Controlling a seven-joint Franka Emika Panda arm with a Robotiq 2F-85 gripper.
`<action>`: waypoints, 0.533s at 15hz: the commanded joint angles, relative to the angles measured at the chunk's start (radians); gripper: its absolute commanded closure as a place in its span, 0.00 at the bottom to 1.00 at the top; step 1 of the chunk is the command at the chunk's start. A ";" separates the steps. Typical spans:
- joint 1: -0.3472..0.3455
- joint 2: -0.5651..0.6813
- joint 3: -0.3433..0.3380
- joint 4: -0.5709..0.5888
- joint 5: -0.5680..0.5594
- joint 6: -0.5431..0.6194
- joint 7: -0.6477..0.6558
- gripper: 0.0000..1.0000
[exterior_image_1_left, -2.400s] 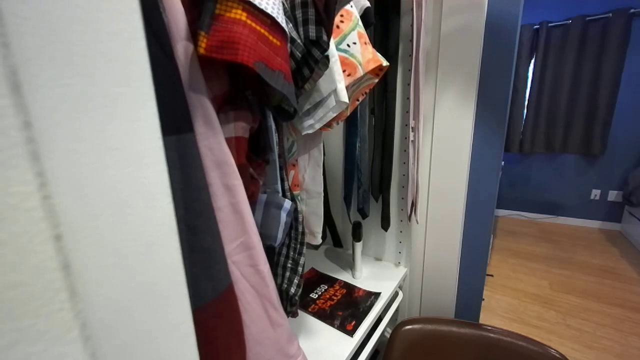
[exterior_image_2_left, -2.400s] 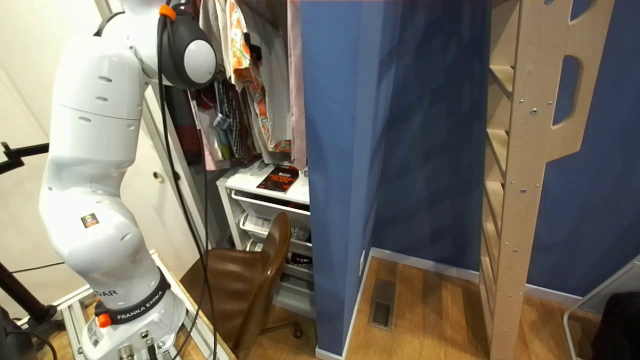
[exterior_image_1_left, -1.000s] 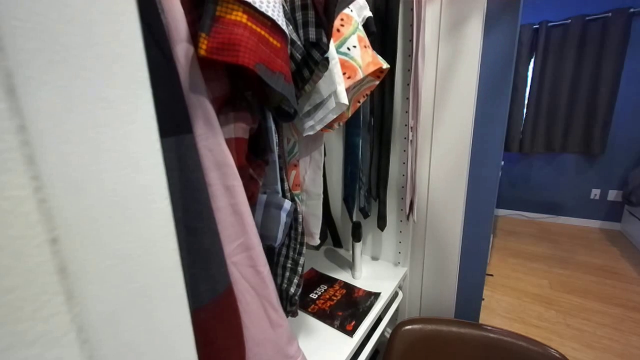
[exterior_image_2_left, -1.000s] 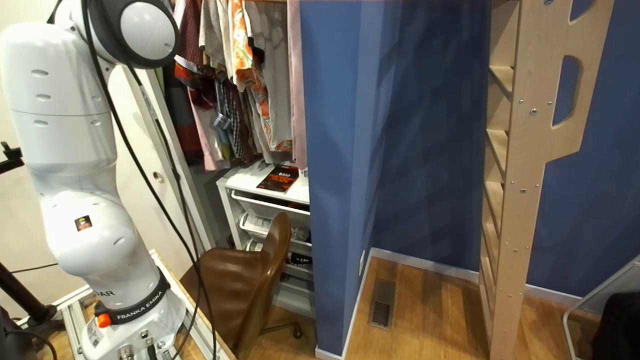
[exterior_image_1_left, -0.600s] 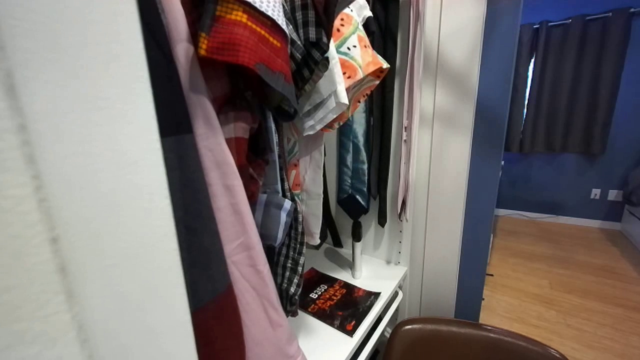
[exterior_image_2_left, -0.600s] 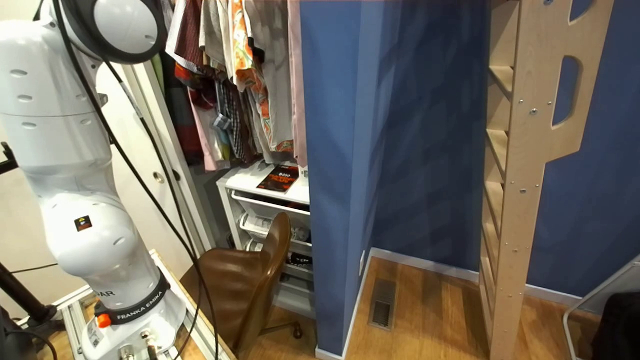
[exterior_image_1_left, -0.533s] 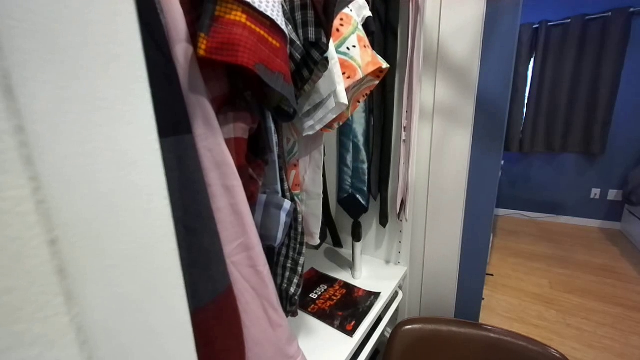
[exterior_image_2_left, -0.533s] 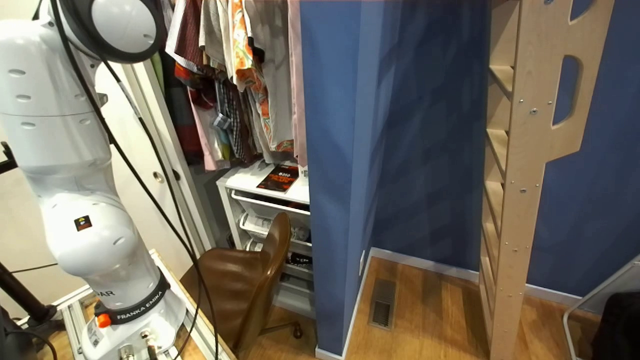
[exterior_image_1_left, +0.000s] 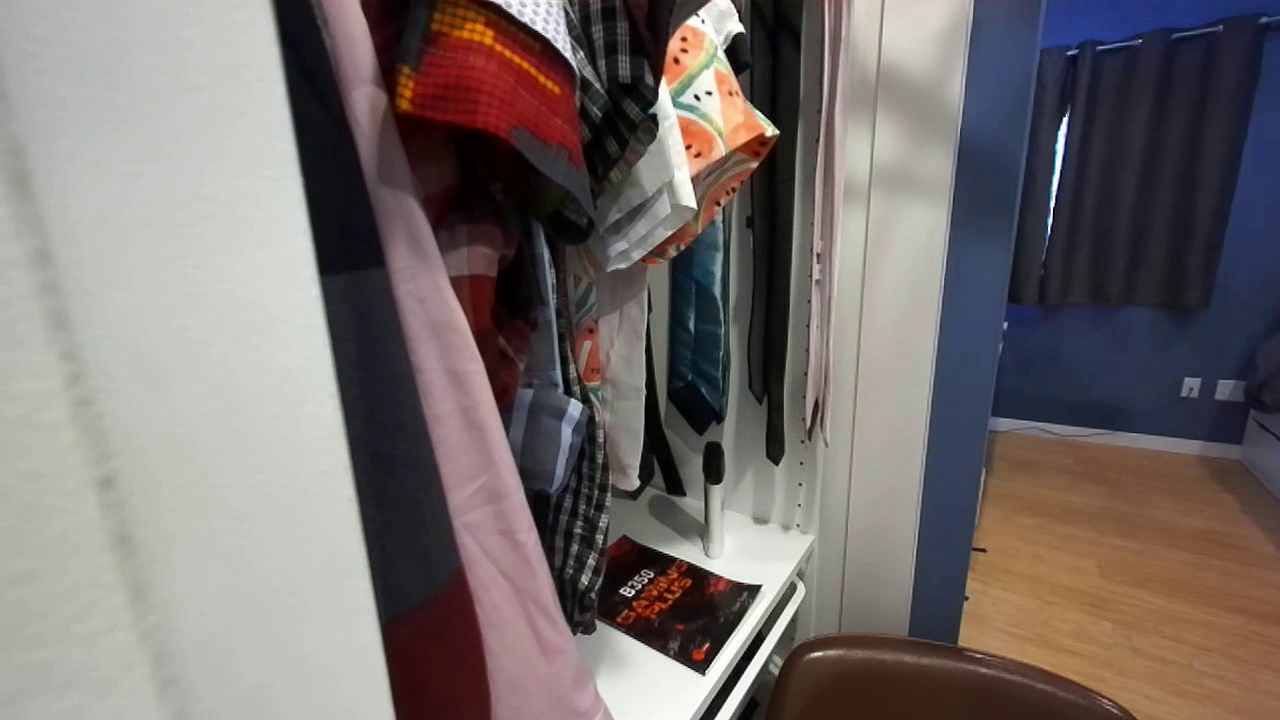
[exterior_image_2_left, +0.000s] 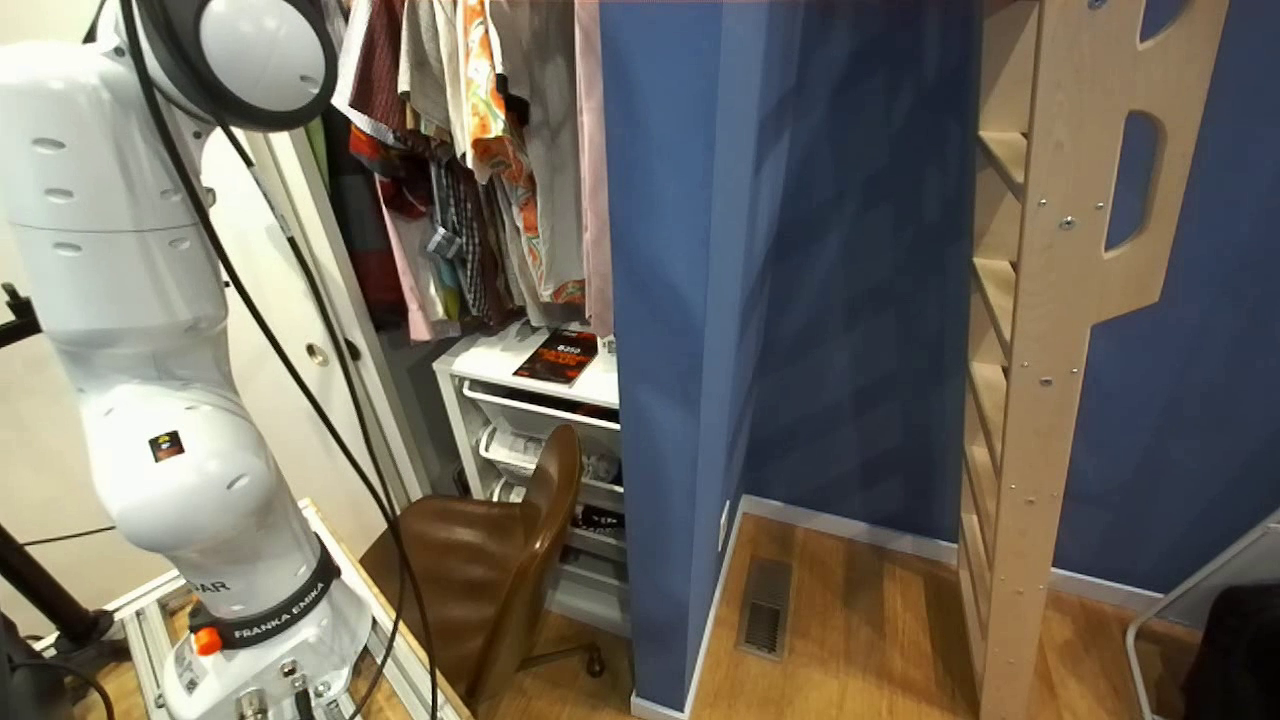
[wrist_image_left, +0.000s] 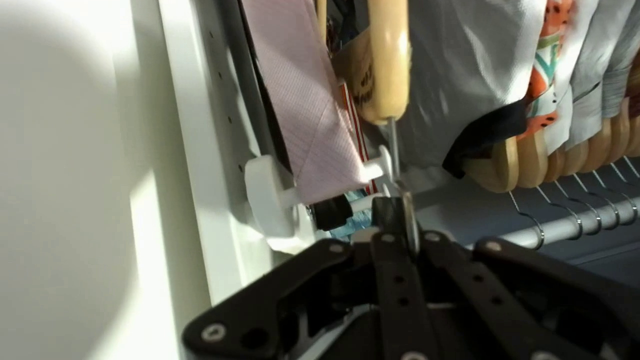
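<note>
Low in the wrist view, the fingers (wrist_image_left: 387, 216) pinch the metal hook (wrist_image_left: 409, 212) of a wooden hanger (wrist_image_left: 390, 65). From them its long axis runs straight up that view, the wood nearly edge-on. Just left of the hook, a pink tie (wrist_image_left: 320, 145) lies over a peg (wrist_image_left: 374, 170) of a white rack (wrist_image_left: 267, 195); whether peg and hook touch cannot be told. Rightward and apart, a rail (wrist_image_left: 559, 227) carries other hangers (wrist_image_left: 532, 160).

Wrist view: harsh light, panel (wrist_image_left: 75, 165) blown out in patches w/ hard shadow edges; glare on hanger (wrist_image_left: 390, 60); closet back (wrist_image_left: 452, 218) dim. In an ext. view, white wall (exterior_image_1_left: 170, 380) v. blurry, out of focus; curtain (exterior_image_1_left: 1140, 180) dark exc. bright sliver. In an ext. view, arm (exterior_image_2_left: 130, 290) glossy w/ highlights, blue wall (exterior_image_2_left: 870, 270) shadowy.
</note>
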 joint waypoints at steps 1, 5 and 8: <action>0.007 0.019 0.001 0.000 -0.027 0.096 -0.065 0.98; 0.012 0.055 0.007 0.000 -0.032 0.167 -0.116 0.96; 0.016 0.058 0.012 0.000 -0.029 0.181 -0.103 0.96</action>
